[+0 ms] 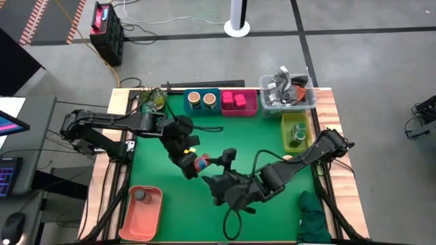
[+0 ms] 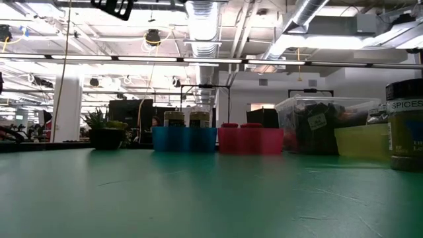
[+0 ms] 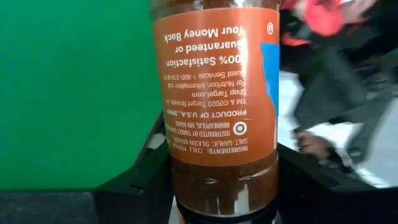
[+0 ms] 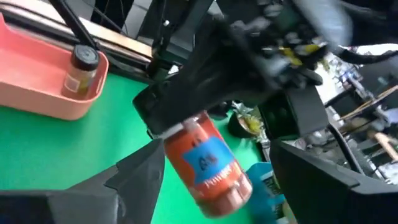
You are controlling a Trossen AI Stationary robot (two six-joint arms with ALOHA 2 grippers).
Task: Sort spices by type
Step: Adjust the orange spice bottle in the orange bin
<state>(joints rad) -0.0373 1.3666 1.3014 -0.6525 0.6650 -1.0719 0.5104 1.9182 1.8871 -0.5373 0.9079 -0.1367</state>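
A spice jar with an orange-red label (image 1: 200, 162) is in my left gripper (image 1: 191, 159), over the middle of the green mat. My left gripper is shut on it. It fills the left wrist view as a jar (image 3: 214, 106) of brown powder. My right gripper (image 1: 218, 171) is open, just to the jar's right. In the right wrist view its fingers stand on either side of the jar (image 4: 208, 165), apart from it. Two tan-topped jars (image 1: 201, 100) stand in a blue bin, pink packs (image 1: 234, 101) in a magenta bin, and a green jar (image 1: 298, 134) in a yellow bin. My left gripper pinches the jar between its two fingers near the lid end (image 4: 176, 132), one finger (image 3: 140, 180) on each side of the round body. The jar is lifted clear of the mat and tilts, its bottom end (image 4: 227, 196) pointing away from the gripper toward my right gripper.
A salmon bin (image 1: 151, 218) at the near left holds one grey-lidded jar (image 1: 139, 195). A clear tub of clutter (image 1: 287, 90) and a potted plant (image 1: 154, 101) sit at the far edge. Green cloth (image 1: 313, 216) lies near right. A dark-lidded jar marked SPICES (image 2: 404, 129) shows in the low view.
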